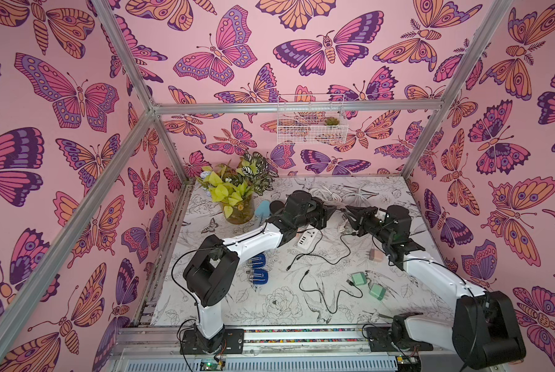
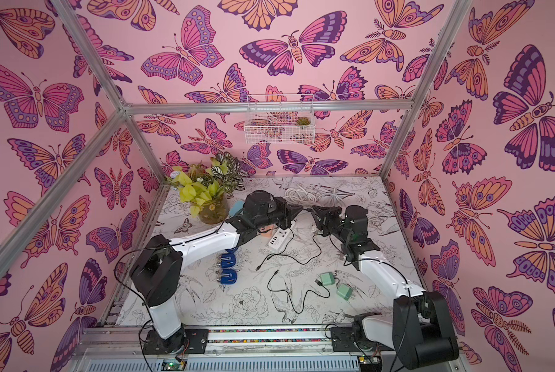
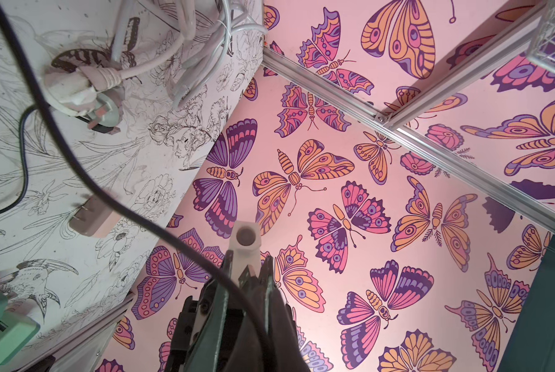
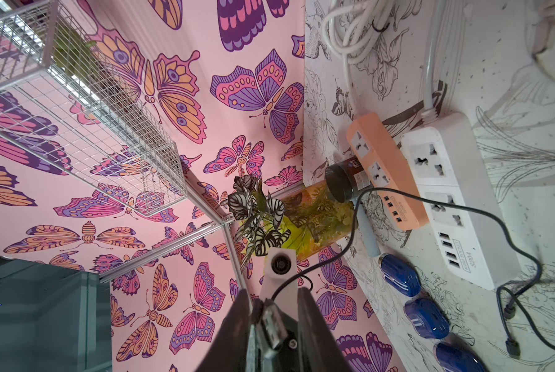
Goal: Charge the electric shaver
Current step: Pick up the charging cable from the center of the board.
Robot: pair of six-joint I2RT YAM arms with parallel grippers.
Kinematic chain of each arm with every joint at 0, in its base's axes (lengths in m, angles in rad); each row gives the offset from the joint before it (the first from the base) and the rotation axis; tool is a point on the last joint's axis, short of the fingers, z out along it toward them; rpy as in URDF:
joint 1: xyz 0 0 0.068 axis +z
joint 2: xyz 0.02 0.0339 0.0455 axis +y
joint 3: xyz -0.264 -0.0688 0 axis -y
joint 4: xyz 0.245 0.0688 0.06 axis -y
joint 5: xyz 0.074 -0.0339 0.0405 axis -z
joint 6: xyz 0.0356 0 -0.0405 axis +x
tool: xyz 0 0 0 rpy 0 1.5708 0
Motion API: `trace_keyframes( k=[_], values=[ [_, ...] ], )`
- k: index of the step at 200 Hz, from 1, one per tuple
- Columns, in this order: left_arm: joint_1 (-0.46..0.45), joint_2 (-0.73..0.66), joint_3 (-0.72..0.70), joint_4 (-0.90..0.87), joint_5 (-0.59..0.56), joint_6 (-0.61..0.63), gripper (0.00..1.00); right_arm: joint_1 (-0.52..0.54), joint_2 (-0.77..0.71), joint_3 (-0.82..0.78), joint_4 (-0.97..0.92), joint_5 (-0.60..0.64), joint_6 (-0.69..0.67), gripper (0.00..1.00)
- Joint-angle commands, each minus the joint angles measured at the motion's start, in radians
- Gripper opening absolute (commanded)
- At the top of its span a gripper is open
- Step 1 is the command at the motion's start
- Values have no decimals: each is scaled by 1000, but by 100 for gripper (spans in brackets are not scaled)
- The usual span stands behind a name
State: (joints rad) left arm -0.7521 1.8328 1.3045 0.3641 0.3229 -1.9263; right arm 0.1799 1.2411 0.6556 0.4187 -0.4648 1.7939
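The table [image 1: 269, 309] has a matte print of flowers and birds drawn in ink. On it lie a white power strip [image 1: 308, 240] of smooth plastic, long and box-shaped with a row of USB ports, and an orange power strip [image 4: 385, 170] of the same form just beside it. Near them are glossy blue adapters [image 4: 426, 317] with rounded bodies, pale green adapters [image 1: 360, 278] of cube shape, a loosely coiled white cord [image 1: 334, 193], and a glass vase [image 1: 239, 214] with leaves.

The electric shaver [image 4: 368, 232] has a slim, light blue handle. It lies flat on the table between the vase and the orange strip. At one end is a black cylinder [image 4: 342, 185] with a paper label; I cannot tell if this is its head.

The left gripper [image 3: 247, 270] has its jaws pressed together. A dark cable [image 3: 124, 208] runs across them, but I cannot tell if it is pinched. The right gripper [image 4: 276, 299] has its jaws a little apart. A metal USB plug [image 4: 269, 325] with its black cable [image 4: 315, 264] sits between them and leans on one finger.

In both top views the two grippers face each other tip to tip above the table. The shaver is well apart from them, at the far-left side, behind the left arm's wrist.
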Motion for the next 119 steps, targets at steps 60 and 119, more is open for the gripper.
trace_keyframes(
  k=[60, 119],
  values=[
    [2, -29, -4, 24, 26, 26, 0, -2, -1, 26, 2, -8, 28, 0],
    [-3, 9, 25, 31, 82, 61, 29, -1, 7, 51, -8, -1, 43, 0]
  ],
)
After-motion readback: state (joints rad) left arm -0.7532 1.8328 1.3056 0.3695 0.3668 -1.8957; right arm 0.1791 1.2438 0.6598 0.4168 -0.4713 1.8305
